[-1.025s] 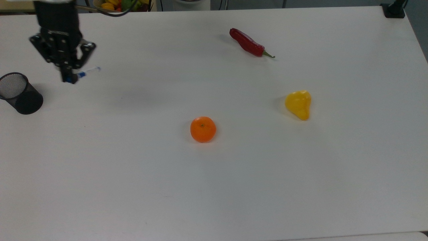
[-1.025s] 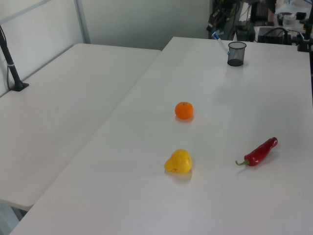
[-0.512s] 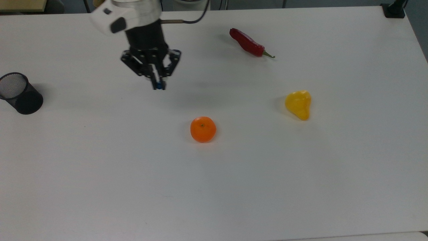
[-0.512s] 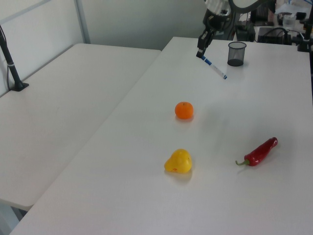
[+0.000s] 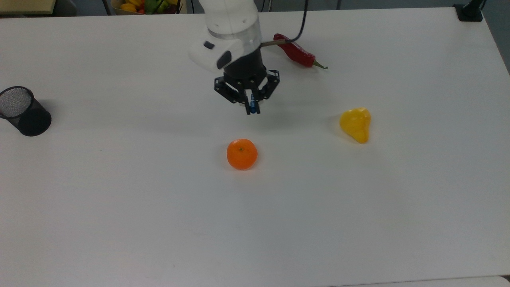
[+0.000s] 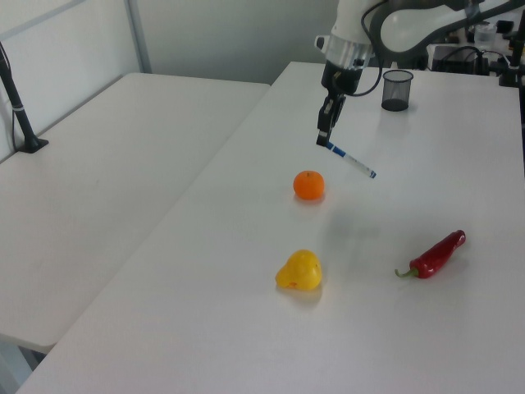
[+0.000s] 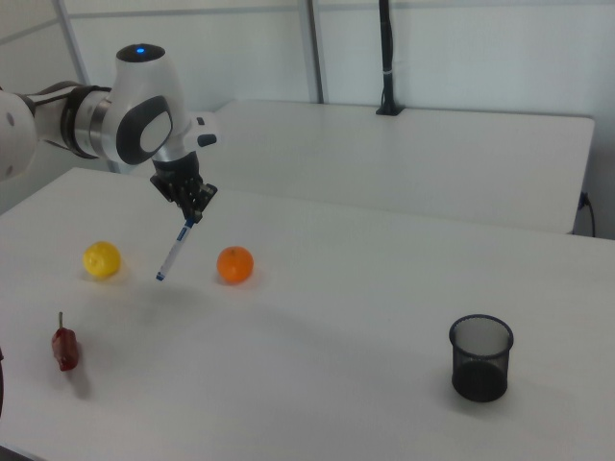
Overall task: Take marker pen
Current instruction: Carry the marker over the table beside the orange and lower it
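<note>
My gripper [image 5: 252, 108] [image 6: 325, 141] [image 7: 193, 217] hangs above the table, shut on the blue-capped end of the marker pen [image 6: 350, 161] [image 7: 175, 252]. The white pen slants down from the fingers, its tail clear of the tabletop. From the top view, just the pen's blue end [image 5: 252, 107] peeks out between the fingers. The gripper is behind the orange [image 5: 242, 154] [image 6: 309, 185] [image 7: 234, 264] in the top view, between it and the red chilli [image 5: 297, 51].
A black mesh pen cup [image 5: 23, 111] [image 6: 396, 89] [image 7: 480, 356] stands at the top view's left edge. A yellow pepper [image 5: 356, 124] [image 6: 299, 271] [image 7: 101, 259] lies to the top view's right; the red chilli [image 6: 437, 254] [image 7: 65, 348] lies behind it. A fruit bowl [image 5: 143, 5] sits beyond the table.
The arm has carried the pen from beside the mesh cup rightward across the top view, and is still moving over the table's middle behind the orange. The grip on the pen is unchanged.
</note>
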Controlling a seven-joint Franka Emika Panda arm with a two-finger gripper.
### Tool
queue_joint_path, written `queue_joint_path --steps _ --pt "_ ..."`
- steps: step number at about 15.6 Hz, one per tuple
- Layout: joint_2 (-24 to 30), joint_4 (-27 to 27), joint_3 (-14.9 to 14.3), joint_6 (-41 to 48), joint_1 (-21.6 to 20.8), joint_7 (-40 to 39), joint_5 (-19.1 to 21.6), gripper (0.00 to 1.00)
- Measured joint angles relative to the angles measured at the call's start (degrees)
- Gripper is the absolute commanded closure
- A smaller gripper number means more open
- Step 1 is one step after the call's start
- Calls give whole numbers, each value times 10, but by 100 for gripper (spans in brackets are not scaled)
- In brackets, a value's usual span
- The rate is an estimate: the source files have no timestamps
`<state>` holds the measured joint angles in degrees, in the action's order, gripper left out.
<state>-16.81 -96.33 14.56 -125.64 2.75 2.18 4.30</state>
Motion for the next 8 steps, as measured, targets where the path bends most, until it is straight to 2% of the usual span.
queue_joint_path --steps 3,8 --pt "-27 0 2 -6 -25 4 0 100" --pt "-78 0 3 -80 -54 7 -6 100"
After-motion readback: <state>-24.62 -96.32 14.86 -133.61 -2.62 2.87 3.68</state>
